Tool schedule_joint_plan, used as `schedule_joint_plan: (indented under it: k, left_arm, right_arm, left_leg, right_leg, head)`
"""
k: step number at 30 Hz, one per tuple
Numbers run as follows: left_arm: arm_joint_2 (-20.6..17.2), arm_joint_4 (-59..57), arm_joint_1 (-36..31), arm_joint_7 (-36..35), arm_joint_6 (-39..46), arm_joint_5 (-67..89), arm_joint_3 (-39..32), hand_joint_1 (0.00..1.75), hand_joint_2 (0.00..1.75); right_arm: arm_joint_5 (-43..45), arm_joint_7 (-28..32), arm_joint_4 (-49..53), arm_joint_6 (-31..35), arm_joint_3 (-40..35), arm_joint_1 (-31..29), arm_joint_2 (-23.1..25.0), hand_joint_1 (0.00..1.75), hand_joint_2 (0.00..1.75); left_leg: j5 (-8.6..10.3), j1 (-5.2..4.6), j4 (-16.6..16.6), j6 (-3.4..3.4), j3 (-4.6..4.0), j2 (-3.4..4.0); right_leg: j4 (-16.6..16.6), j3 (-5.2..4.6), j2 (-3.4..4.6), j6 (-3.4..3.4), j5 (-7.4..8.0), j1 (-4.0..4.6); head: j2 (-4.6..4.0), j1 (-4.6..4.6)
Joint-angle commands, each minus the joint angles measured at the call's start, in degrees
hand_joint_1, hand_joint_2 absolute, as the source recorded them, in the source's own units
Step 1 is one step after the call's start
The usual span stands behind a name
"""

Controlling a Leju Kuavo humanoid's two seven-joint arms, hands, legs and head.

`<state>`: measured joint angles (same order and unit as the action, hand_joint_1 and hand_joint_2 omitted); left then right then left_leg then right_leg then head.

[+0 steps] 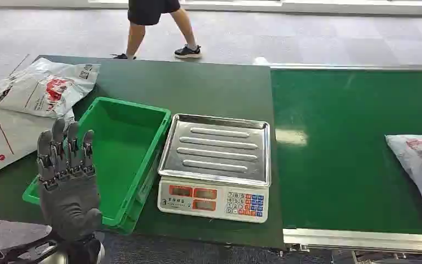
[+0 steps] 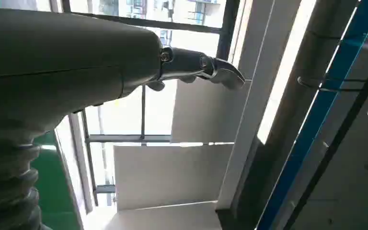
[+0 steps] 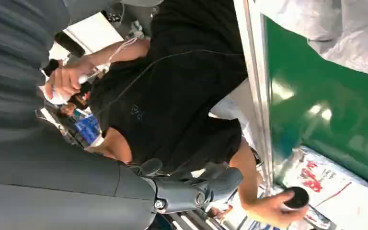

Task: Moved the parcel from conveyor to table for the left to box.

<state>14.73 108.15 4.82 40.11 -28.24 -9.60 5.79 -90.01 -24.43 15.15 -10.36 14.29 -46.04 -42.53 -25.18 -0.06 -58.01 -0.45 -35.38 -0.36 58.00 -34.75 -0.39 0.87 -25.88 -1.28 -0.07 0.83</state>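
The parcel (image 1: 420, 165) lies on the belt (image 1: 335, 154), far right, not grabbed yet. Left hand (image 1: 66, 165) is up, released; right hand's (image 3: 191, 189) state I cannot tell. Next: reach for it

A silver-trayed weighing scale (image 1: 215, 165) with a keypad front is seen at centre, standing just beside an empty green crate (image 1: 122, 148) to its left. Two grey printed mailer bags (image 1: 41, 85) are laid at the upper left and left edge of the frame. The legs of a person (image 1: 156, 27) in dark shorts and dark shoes are shown at the top, on grey carpet. In the right wrist view, a person (image 3: 172, 96) in black is shown holding small objects in both hands.
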Motion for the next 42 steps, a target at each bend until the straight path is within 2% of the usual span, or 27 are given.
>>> schedule_joint_plan:
  k: [1, 5, 7, 8, 9, 10, 11, 12, 13, 14, 15, 16, 18, 19, 21, 24, 26, 31, 40, 42]
  left_arm:
    - [0.15, -2.16, 0.24, -0.11, -0.31, -0.06, -1.81, 0.00, 1.75]
    - [0.10, -1.92, 0.57, -0.11, -0.49, -0.13, -1.83, 0.00, 1.75]
    - [-0.02, -1.87, 0.60, -0.11, -0.87, -0.21, -1.89, 0.00, 1.75]
    - [-0.28, -2.32, 0.28, -0.11, -1.46, -0.52, -1.72, 0.00, 1.75]
    - [2.58, -0.27, -0.57, -0.11, 2.60, 3.60, -3.48, 0.00, 1.75]
    - [2.55, -0.69, -0.72, -0.11, 2.90, 3.40, -3.38, 0.00, 1.75]
    - [2.55, -0.69, -0.72, -0.11, 2.90, 3.40, -3.38, 0.00, 1.75]
    - [2.53, -0.57, -0.37, -0.11, 3.45, 3.96, -3.03, 0.00, 1.75]
    - [2.51, -0.77, -0.04, -0.11, 3.39, 4.10, -2.31, 0.00, 1.75]
    - [2.51, -0.89, -0.02, -0.11, 3.49, 4.11, -2.08, 0.00, 1.75]
    - [2.55, -1.22, 0.00, -0.11, 3.77, 4.43, -1.77, 0.00, 1.75]
    - [2.52, -1.12, 0.19, -0.11, 3.91, 4.40, -1.66, 0.00, 1.75]
    - [2.27, -1.71, 0.15, -0.11, 3.74, 4.34, -1.50, 0.00, 1.75]
    - [2.22, -1.63, 0.27, -0.11, 3.77, 4.34, -1.65, 0.00, 1.75]
    - [2.27, -1.32, 0.44, -0.11, 3.68, 4.32, -2.07, 0.00, 1.75]
    - [2.43, -0.98, 0.57, -0.11, 3.20, 4.51, -2.81, 0.00, 1.75]
    - [2.23, -1.32, 0.01, -0.11, 3.28, 4.69, -2.78, 0.00, 1.75]
    - [2.38, -1.35, -0.22, -0.11, 3.56, 4.69, -3.27, 0.00, 1.75]
    - [2.53, -1.01, -0.02, -0.11, 3.87, 4.72, -3.54, 0.00, 1.75]
    - [2.61, -0.96, 0.10, -0.11, 4.09, 4.58, -3.71, 0.00, 1.75]
  right_arm:
    - [0.24, 0.64, -4.18, 0.20, -1.53, -1.57, 1.01, 0.00, 1.75]
    - [0.21, 1.84, -4.12, 0.66, -1.49, -0.75, 1.39, 0.00, 1.75]
    - [0.83, 3.97, -4.36, 0.27, -0.66, 0.50, 1.73, 0.00, 1.75]
    - [1.64, 7.37, -4.79, -1.75, -0.01, 1.82, 1.76, 0.00, 1.75]
    - [2.11, 14.59, -1.45, -1.71, 0.08, 5.48, 9.58, 0.00, 1.75]
    - [0.61, 8.11, -0.37, 0.04, 0.08, 6.04, 17.88, 0.00, 1.75]
    - [0.61, 8.11, -0.37, 0.04, 0.08, 6.04, 17.88, 0.00, 1.75]
    - [0.01, 2.98, 0.92, 1.44, -0.10, 7.06, 24.64, 0.00, 1.75]
    - [0.82, 0.56, 2.35, 2.26, 0.49, 9.10, 29.03, 0.00, 1.75]
    - [0.81, 0.58, 3.06, 3.00, 0.70, 10.75, 29.76, 0.00, 1.75]
    - [0.49, -0.09, 5.56, 4.39, 0.91, 12.17, 30.07, 0.00, 1.75]
    - [0.55, 0.78, 7.36, 4.36, 1.15, 13.18, 30.29, 0.00, 1.75]
    - [2.57, 5.58, 11.20, 1.84, 3.15, 15.54, 28.27, 0.00, 1.75]
    - [2.85, 7.02, 12.23, 1.78, 3.47, 16.43, 27.62, 0.00, 1.75]
    - [2.82, 8.80, 13.73, 2.21, 3.50, 17.67, 27.27, 0.00, 1.75]
    - [2.57, 9.77, 15.64, 2.86, 3.41, 18.43, 28.18, 0.00, 1.75]
    - [4.00, 12.86, 14.83, 1.40, 3.82, 18.07, 27.90, 0.00, 1.75]
    - [3.39, 12.98, 11.66, 2.25, 2.63, 14.29, 26.27, 0.00, 1.75]
    - [2.89, 12.86, 11.01, 2.98, 1.61, 13.01, 26.08, 0.00, 1.75]
    - [1.96, 9.07, 10.01, 4.25, 1.26, 11.11, 25.31, 0.02, 1.75]
  left_leg:
    - [-0.08, 0.10, 0.16, -0.04, 0.41, 0.19]
    - [-0.05, 0.05, 0.08, -0.02, 0.22, 0.12]
    - [-0.04, 0.06, 0.08, -0.03, 0.21, 0.10]
    - [-0.06, 0.07, 0.10, -0.03, 0.27, 0.11]
    - [-0.07, 0.13, 0.19, -0.04, 0.41, 0.12]
    - [-0.09, 0.23, 0.13, -0.06, 0.37, 0.36]
    - [-0.09, 0.24, 0.24, -0.06, 0.53, 0.47]
    - [-0.12, 0.30, 0.21, -0.09, 0.44, 0.72]
    - [-0.11, 0.31, 0.37, -0.09, 0.63, 0.91]
    - [-0.23, 0.39, 0.21, -0.16, 0.19, 1.10]
    - [-0.31, 0.36, 0.36, -0.25, 0.42, 1.35]
    - [-0.44, 0.34, 0.20, -0.30, 0.31, 1.06]
    - [-0.39, 0.44, 0.14, -0.25, 0.37, 0.94]
    - [-0.31, 0.36, 0.07, -0.24, 0.74, 0.69]
    - [-0.06, 0.30, 0.12, -0.17, 0.65, 0.00]
    - [-0.13, 0.45, 0.21, -0.21, 0.89, 0.20]
    - [-0.13, 0.36, 0.14, -0.22, 0.77, 0.19]
    - [-0.26, 0.36, -0.03, -0.22, 0.65, 0.27]
    - [-0.24, 0.37, -0.06, -0.17, 0.70, 0.36]
    - [-0.23, 0.32, -0.14, -0.17, 0.59, 0.29]
  right_leg:
    - [-0.27, 0.41, 0.19, -0.12, 0.02, 0.12]
    - [-0.13, 0.21, 0.12, -0.07, 0.00, 0.05]
    - [-0.14, 0.21, 0.10, -0.06, 0.01, 0.07]
    - [-0.18, 0.27, 0.12, -0.07, 0.01, 0.08]
    - [-0.33, 0.46, 0.12, -0.11, 0.02, 0.14]
    - [-0.34, 0.37, 0.36, -0.10, 0.12, 0.24]
    - [-0.46, 0.49, 0.48, -0.13, 0.16, 0.26]
    - [-0.44, 0.44, 0.70, -0.12, 0.22, 0.32]
    - [-0.58, 0.60, 0.88, -0.13, 0.27, 0.34]
    - [-0.45, 0.59, 1.10, -0.15, 0.26, 0.56]
    - [-0.59, 0.69, 1.41, -0.18, 0.34, 0.56]
    - [-0.34, 0.65, 1.21, -0.19, 0.10, 0.52]
    - [-0.20, 0.55, 0.95, -0.22, -0.01, 0.50]
    - [-0.12, 0.56, 0.73, -0.17, -0.10, 0.44]
    - [-0.10, 0.54, 0.08, -0.17, -0.19, 0.32]
    - [-0.36, 0.91, 0.23, -0.21, -0.13, 0.56]
    - [-0.19, 0.79, 0.21, -0.20, -0.15, 0.45]
    - [-0.09, 0.61, 0.35, -0.19, -0.14, 0.37]
    - [-0.17, 0.69, 0.44, -0.12, -0.05, 0.37]
    - [-0.06, 0.60, 0.38, -0.08, -0.08, 0.31]
  head:
    - [0.00, 0.00]
    - [0.00, 0.00]
    - [0.00, 0.00]
    - [0.00, 0.00]
    - [0.00, 0.00]
    - [0.00, 0.00]
    - [0.00, 0.00]
    - [0.00, 0.00]
    - [0.00, -0.02]
    - [0.00, -0.02]
    - [0.00, 0.02]
    - [0.00, 0.00]
    - [0.00, 0.00]
    - [0.00, 0.04]
    - [0.00, 0.04]
    - [0.00, 0.02]
    - [0.00, 0.02]
    - [0.00, 0.02]
    - [0.00, 0.02]
    - [0.00, 0.02]
